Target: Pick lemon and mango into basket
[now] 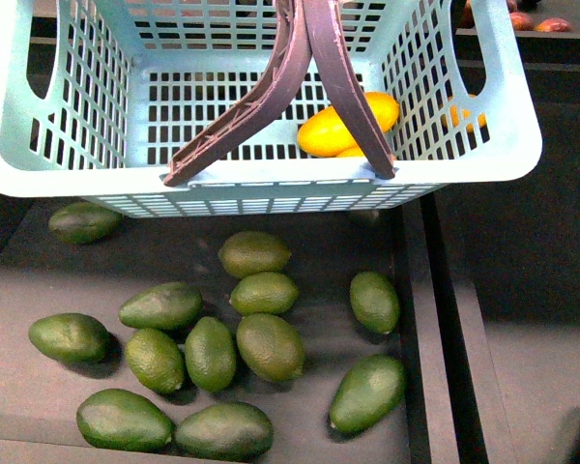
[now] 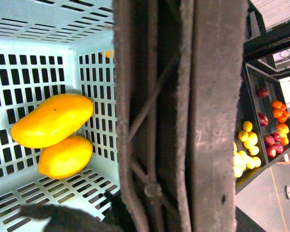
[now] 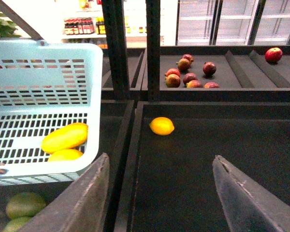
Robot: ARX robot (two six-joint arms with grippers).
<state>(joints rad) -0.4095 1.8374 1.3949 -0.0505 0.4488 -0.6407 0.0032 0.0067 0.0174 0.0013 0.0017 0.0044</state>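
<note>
Mango (image 2: pixel 51 120) and lemon (image 2: pixel 65 156) already in basket (image 1: pixel 271 174); right end effector (image 3: pixel 159 193) spread apart, empty, left one clamped on handles (image 2: pixel 183 116) to carry it

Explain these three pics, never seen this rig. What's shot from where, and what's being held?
It is a two-armed robot; each arm ends in a gripper. One camera sits on its body and one on each wrist.

The body camera looks down on a teal basket above a dark tray of green fruits. In the basket lie a mango and a smaller yellow fruit, seemingly a lemon.

The left wrist camera is pressed up against the basket's brown handles; the left gripper is not visible, so its grip cannot be confirmed.

The right wrist camera shows the right gripper open and empty, above a dark shelf where another lemon lies alone.
</note>
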